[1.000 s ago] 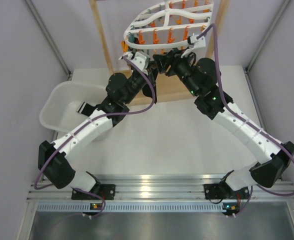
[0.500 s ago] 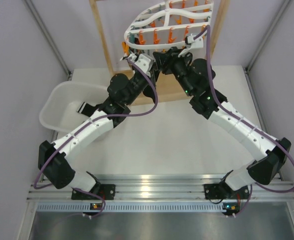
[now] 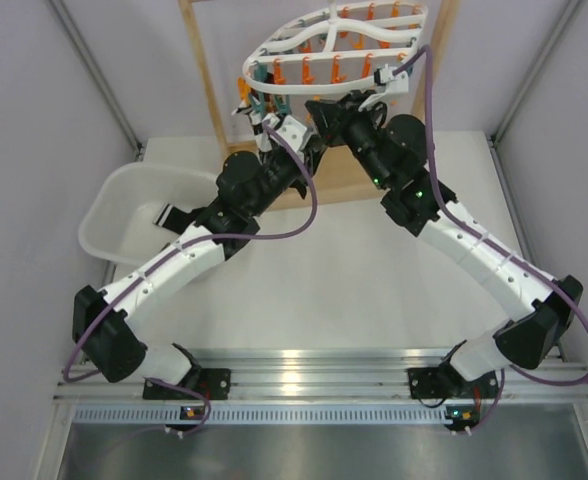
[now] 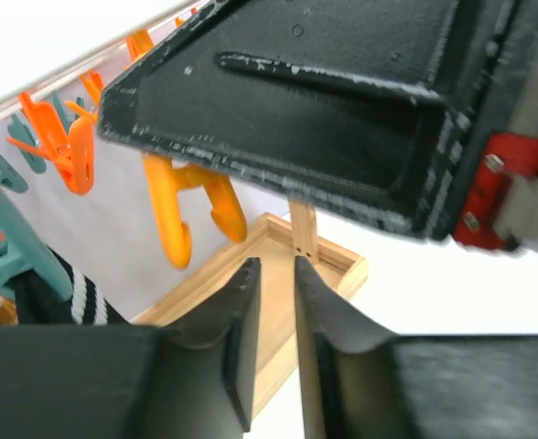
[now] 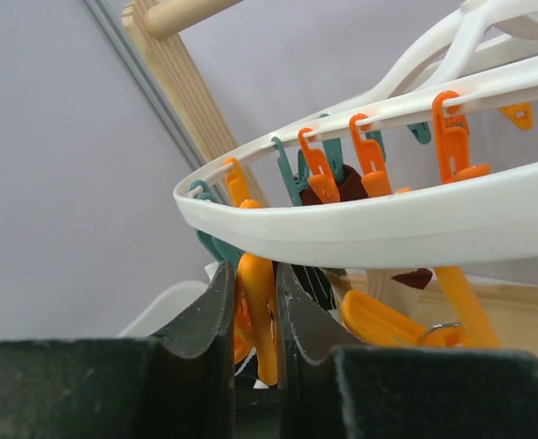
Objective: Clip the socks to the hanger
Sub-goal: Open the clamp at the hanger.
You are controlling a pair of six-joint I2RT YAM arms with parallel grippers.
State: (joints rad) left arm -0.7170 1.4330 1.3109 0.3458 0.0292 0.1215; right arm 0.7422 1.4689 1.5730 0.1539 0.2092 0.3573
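The white lattice hanger (image 3: pixel 324 45) hangs from the wooden stand, and its rim (image 5: pixel 388 229) crosses the right wrist view with orange and teal pegs dangling. My right gripper (image 5: pixel 255 274) is under the rim, shut on an orange peg (image 5: pixel 262 320). A dark sock with white stripes (image 5: pixel 317 283) hangs just behind it. My left gripper (image 4: pixel 276 274) is beside and below the right one, its jaws a narrow slit apart with nothing between them. To its left, a black sock with white bands (image 4: pixel 77 297) hangs under a teal peg (image 4: pixel 13 247). Both grippers meet beneath the hanger's near edge (image 3: pixel 294 115).
A white plastic tub (image 3: pixel 124 215) sits on the table to the left of the left arm. The wooden stand's post (image 3: pixel 204 90) and base frame (image 3: pixel 349 185) lie behind and below the grippers. Purple-grey walls close in on both sides.
My right gripper has closed from half open onto the orange peg. The hanger has swung a little left. The left gripper has crept down and forward, its jaws unchanged.
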